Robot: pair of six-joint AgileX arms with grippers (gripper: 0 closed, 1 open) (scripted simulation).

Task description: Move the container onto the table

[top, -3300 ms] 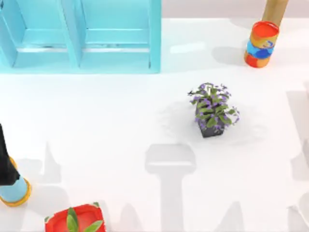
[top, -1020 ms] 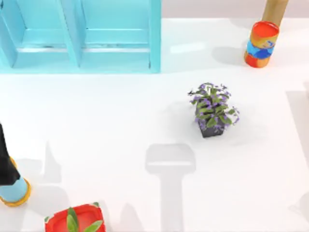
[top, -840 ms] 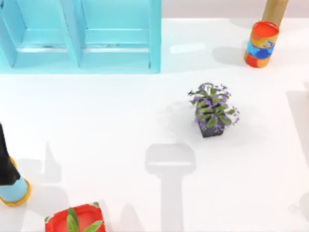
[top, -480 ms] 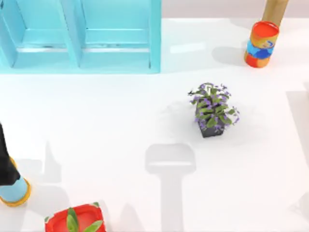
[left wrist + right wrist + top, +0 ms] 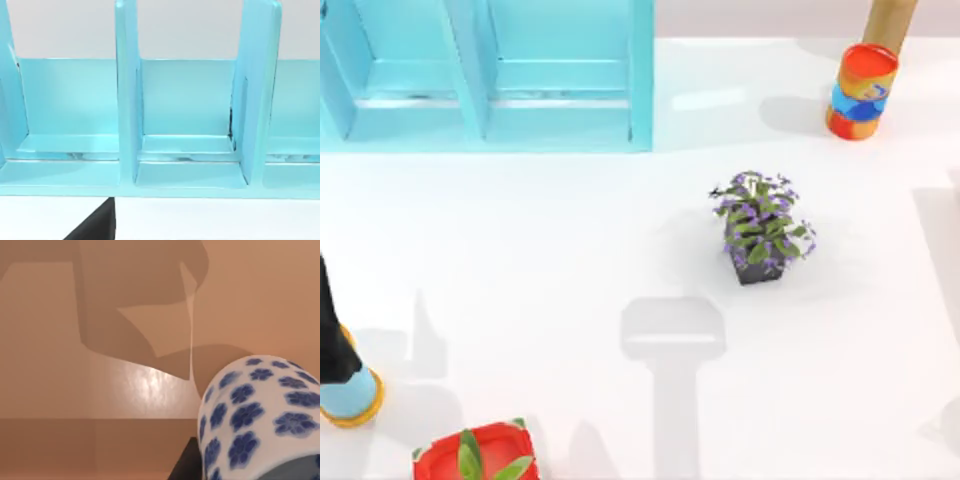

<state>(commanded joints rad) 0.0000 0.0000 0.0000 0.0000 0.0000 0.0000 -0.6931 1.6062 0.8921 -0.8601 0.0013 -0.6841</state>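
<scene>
The cup (image 5: 260, 415) shows close in the right wrist view; whether the right claw holds it, I cannot tell.

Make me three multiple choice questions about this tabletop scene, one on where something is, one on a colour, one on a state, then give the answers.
1. Where does the striped can stand in the top view?
A. far right corner of the table
B. inside the shelf unit
C. beside the red planter

2. What colour is the pattern on the container?
A. green
B. blue
C. red

3. How does the potted plant stand?
A. tipped on its side
B. upright on the table
C. stacked on the can

Answers:
1 A: the striped can is at the table's far right, apart from the shelf unit and the red planter.
2 B: the container bears blue flowers on white.
3 B: the potted plant stands upright, leaves above its dark pot.
</scene>
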